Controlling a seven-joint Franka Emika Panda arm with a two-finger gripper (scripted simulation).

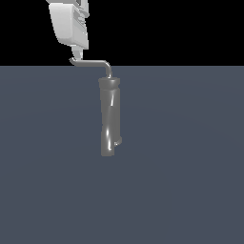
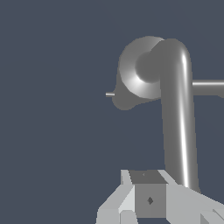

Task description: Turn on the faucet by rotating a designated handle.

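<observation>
The faucet [image 1: 110,119] is a tall glossy grey cylinder standing on the flat grey floor, with a small nub [image 1: 117,141] low on its side. The handle [image 1: 93,62], a thin L-bent rod, rises from its top and reaches toward the exterior view's left, ending in a flared tip. My white gripper [image 1: 76,53] hangs straight above that tip, its fingers together and touching or nearly touching it. In the wrist view the faucet's round top [image 2: 138,72] is seen from above, and the handle [image 2: 177,122] runs from it to beside my gripper [image 2: 146,186].
A flat grey floor [image 1: 190,181] spreads all around the faucet. A second thin rod [image 2: 209,87] runs off sideways from lower on the faucet in the wrist view, and a tiny pin [image 2: 110,94] pokes out on the opposite side.
</observation>
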